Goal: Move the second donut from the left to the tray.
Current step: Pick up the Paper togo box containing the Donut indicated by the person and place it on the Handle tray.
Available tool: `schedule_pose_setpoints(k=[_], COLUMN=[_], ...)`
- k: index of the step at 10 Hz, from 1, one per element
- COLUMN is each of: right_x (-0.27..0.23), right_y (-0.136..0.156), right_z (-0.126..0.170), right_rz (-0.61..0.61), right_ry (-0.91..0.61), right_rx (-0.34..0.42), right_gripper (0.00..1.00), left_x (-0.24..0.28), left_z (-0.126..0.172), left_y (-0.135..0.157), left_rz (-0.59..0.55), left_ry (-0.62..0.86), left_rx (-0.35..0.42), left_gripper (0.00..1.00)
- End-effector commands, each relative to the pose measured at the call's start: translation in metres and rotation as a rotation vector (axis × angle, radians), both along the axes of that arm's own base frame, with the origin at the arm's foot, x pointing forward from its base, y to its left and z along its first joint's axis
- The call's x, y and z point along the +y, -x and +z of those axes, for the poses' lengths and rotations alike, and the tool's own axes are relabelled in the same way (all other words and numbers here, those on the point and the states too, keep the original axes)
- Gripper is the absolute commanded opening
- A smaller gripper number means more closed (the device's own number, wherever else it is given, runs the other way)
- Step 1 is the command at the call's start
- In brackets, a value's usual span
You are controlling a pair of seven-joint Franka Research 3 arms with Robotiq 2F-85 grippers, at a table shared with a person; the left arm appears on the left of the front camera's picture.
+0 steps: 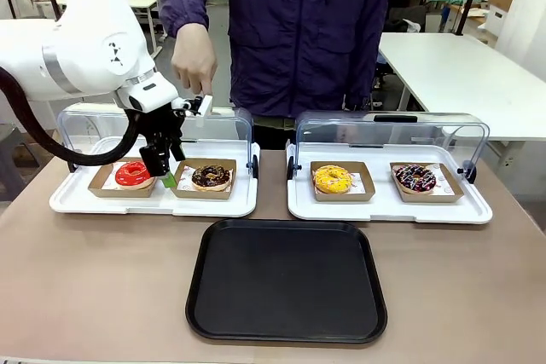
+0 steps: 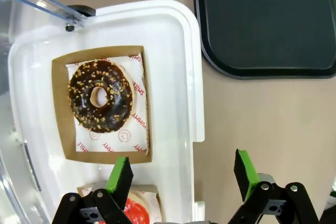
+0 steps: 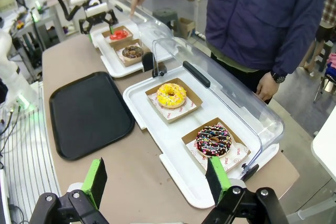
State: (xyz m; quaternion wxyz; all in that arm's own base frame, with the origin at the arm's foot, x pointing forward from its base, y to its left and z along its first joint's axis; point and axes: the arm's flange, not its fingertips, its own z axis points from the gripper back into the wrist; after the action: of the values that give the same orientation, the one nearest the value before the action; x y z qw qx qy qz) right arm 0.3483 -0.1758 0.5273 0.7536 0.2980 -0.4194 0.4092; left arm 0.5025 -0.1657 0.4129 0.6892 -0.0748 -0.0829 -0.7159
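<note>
- front view: left gripper gaping, empty, left of centre
- its wrist cam – crumb-topped chocolate ring donut mid-left, flat black rectangular tray upper right
- right gripper wide open, empty

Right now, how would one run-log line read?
left claw: open, beside chocolate donut | right claw: open, holding nothing | donut: in holder, not on black tray

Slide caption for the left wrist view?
Open left gripper above the edge of the white tray, near the chocolate donut in its cardboard holder; black tray alongside.
</note>
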Motion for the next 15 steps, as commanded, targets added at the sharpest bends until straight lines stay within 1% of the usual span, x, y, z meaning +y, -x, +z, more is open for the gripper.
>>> schedule_pose_setpoints(k=[1,2,3,4,6,9,10,12,15], right_x=[0.0,0.0,0.0,0.0,0.0,0.0,0.0,0.0,0.0], right_y=[-0.002,-0.002,-0.002,-0.002,-0.002,-0.002,-0.002,-0.002,-0.002], right_z=[0.001,0.001,0.001,0.001,0.001,0.001,0.001,0.001,0.001], right_rz=[0.009,0.009,0.009,0.009,0.009,0.009,0.009,0.009,0.009], right_ry=[-0.014,-0.014,-0.014,-0.014,-0.014,-0.014,-0.014,-0.014,-0.014], right_rx=[-0.034,-0.034,-0.034,-0.034,-0.034,-0.034,-0.034,-0.034,-0.034], right_gripper=[1.0,1.0,1.0,1.0,1.0,1.0,1.0,1.0,1.0], left_x=[0.0,0.0,0.001,0.001,0.0,-0.006,-0.008,-0.007,-0.003], left_z=[0.004,0.0,-0.011,-0.02,-0.034,-0.059,-0.066,-0.073,-0.078], left_y=[-0.001,0.0,0.008,0.012,0.01,-0.001,-0.005,-0.01,-0.013], left_rz=[-0.012,0.0,0.013,0.007,0.017,0.029,0.02,0.025,0.041], left_ry=[0.002,0.0,-0.01,-0.001,-0.004,-0.057,-0.049,-0.069,-0.094], left_rx=[-0.007,0.0,-0.058,-0.099,-0.148,-0.175,-0.168,-0.203,-0.225], left_gripper=[1.0,1.0,1.0,1.0,1.0,1.0,1.0,1.0,1.0])
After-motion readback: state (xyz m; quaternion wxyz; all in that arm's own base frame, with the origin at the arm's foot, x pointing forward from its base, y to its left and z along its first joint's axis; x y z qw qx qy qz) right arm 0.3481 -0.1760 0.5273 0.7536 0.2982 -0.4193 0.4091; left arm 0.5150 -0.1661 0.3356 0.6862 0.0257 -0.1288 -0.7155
